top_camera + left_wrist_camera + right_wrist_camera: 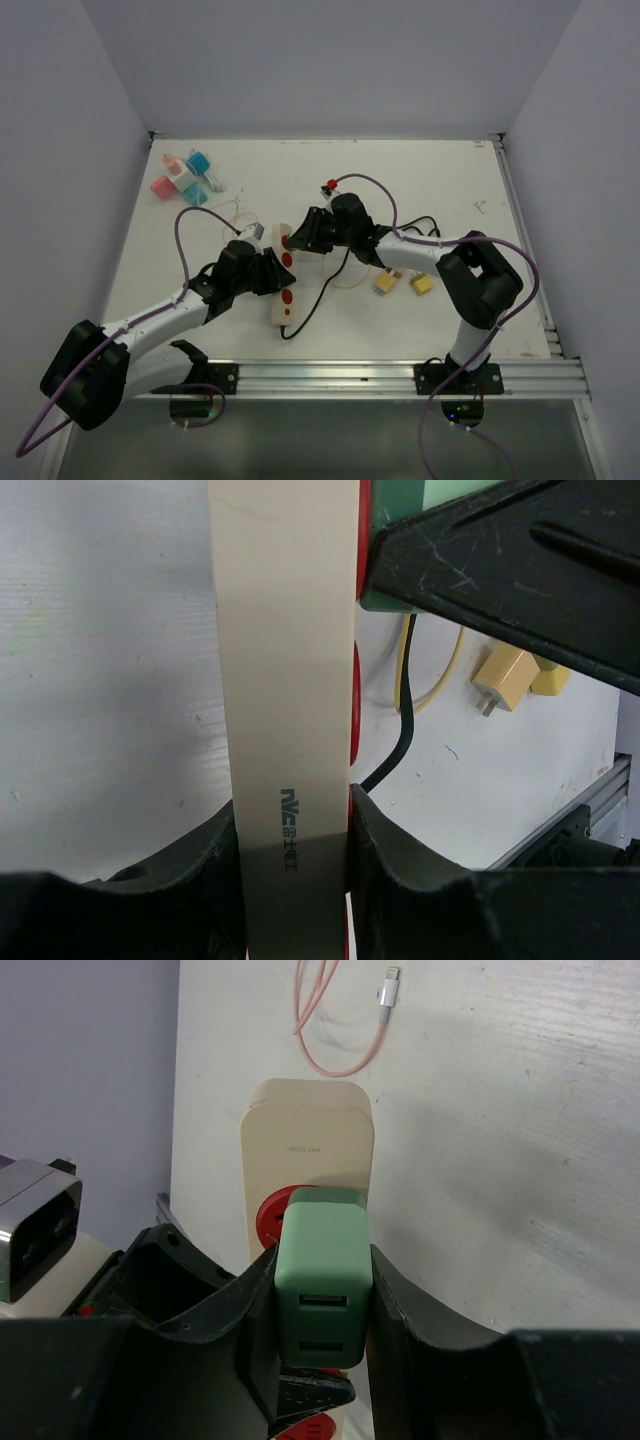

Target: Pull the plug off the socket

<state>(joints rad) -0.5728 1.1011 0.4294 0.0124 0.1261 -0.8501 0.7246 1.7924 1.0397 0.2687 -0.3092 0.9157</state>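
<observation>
1. While the green plug [322,1260] sits pushed into a red socket [264,1222] of the cream power strip [308,1130], the right gripper [322,1305] pinches its two sides tight.
2. Left gripper [293,855] clamped across the strip, fingers snug on both edges.
3. Two yellow plugs [386,283] lie right of the strip; pink cable [330,1030] lies past its far end.

Plain pale grey-lilac walls [330,60] close in the white tabletop [450,170] on three sides. An aluminium rail [340,377] runs along its near edge, under even light.
</observation>
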